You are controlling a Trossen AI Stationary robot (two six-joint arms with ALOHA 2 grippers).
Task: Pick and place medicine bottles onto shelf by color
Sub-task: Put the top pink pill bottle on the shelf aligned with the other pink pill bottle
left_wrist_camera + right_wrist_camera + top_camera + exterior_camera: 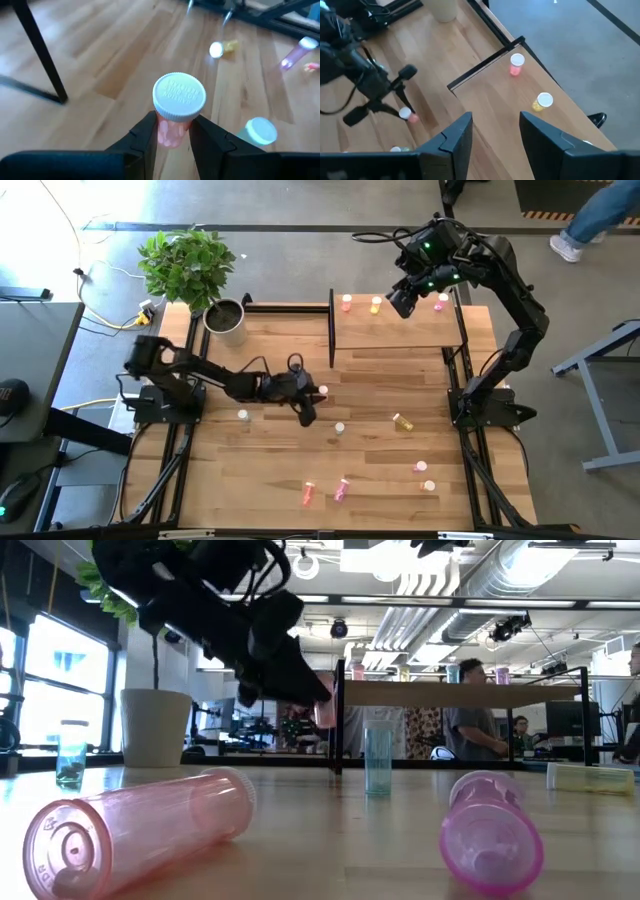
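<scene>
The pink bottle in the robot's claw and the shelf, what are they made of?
The pink bottle looks like see-through plastic with a white ridged plastic cap; light glows through its body. The left gripper is shut on it. The shelf looks like pale wood, with grain lines showing, on a black frame, probably metal.

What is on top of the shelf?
On the shelf stand a red-pink bottle and a yellow bottle. The right gripper hangs above and hides part of the board, beside a magenta bottle.

light: bright, even daylight | shadows: soft | blur: low view foreground bottles [140, 830] defocused
</scene>
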